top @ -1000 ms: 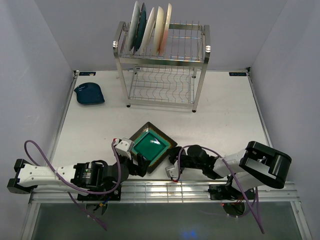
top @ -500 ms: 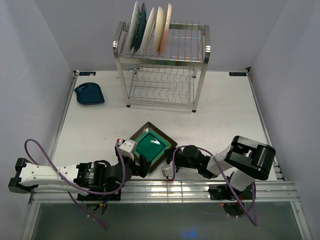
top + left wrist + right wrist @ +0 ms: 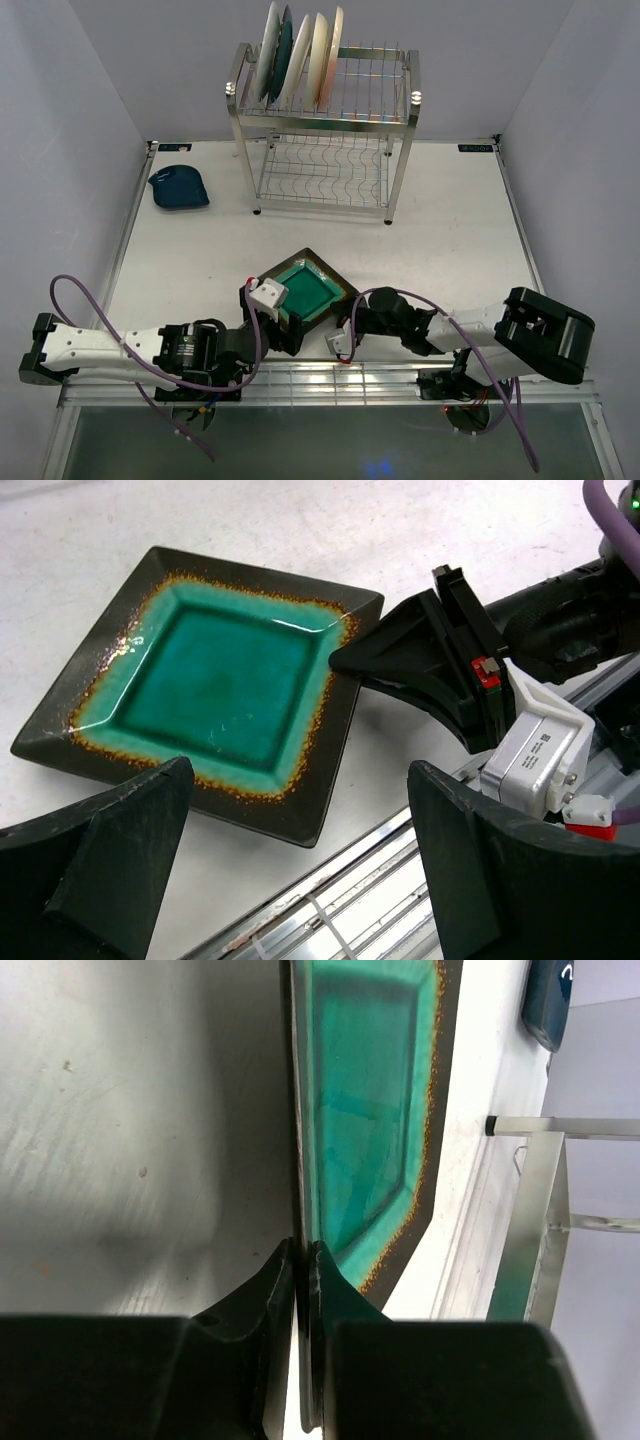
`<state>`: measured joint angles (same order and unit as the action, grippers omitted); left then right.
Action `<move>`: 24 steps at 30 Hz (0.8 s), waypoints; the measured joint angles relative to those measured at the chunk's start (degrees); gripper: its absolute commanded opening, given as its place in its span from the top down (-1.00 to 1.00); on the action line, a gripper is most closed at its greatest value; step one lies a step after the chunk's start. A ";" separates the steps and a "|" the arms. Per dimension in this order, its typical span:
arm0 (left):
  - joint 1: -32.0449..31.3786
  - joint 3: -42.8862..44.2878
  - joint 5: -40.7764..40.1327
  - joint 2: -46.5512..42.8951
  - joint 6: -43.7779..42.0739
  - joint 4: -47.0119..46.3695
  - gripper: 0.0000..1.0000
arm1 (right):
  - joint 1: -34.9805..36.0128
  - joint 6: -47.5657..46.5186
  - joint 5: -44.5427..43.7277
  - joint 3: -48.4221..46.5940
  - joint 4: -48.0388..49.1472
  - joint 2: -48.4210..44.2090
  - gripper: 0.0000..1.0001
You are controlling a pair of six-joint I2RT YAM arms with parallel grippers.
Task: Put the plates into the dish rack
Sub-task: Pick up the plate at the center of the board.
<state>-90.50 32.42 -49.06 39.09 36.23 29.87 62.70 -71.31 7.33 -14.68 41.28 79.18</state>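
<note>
White tabletop (image 3: 180,260) lies beneath a glossy green square plate (image 3: 215,680), dark-rimmed.

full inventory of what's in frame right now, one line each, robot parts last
dish rack: one, shiny steel wire, two tiers, far middle of the table.
racked plates: five as far as I can tell, white, dark teal, cream and pinkish, standing on edge at the left of the top tier.
square plate: one, green with a dark rim, near edge of the table between the two arms.
small dish: one, dark blue, far left of the table.
table: one, white, under everything.
left hand: one, black, open, at the square plate's near side.
right hand: one, black, shut on the square plate's rim.
</note>
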 measured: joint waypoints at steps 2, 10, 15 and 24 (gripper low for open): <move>0.00 0.02 0.70 -0.55 -2.69 -1.99 -0.96 | 0.00 0.98 0.70 -0.61 -4.76 -3.32 0.84; 0.00 -0.79 8.02 -8.02 -16.52 -15.02 -0.96 | 0.00 3.13 2.32 -6.38 -22.21 -10.10 0.85; 0.00 -2.99 12.70 -10.88 -25.66 -23.56 -0.96 | 0.00 4.68 2.73 -11.82 -32.52 -11.41 0.85; 0.00 -3.45 18.45 -7.48 -38.88 -30.73 -0.96 | 0.00 6.01 2.73 -15.34 -45.18 -16.74 0.84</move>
<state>-90.50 28.97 -30.61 31.62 -2.66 -0.86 62.70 -65.30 10.07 -30.02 -3.90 62.43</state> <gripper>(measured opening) 0.979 0.113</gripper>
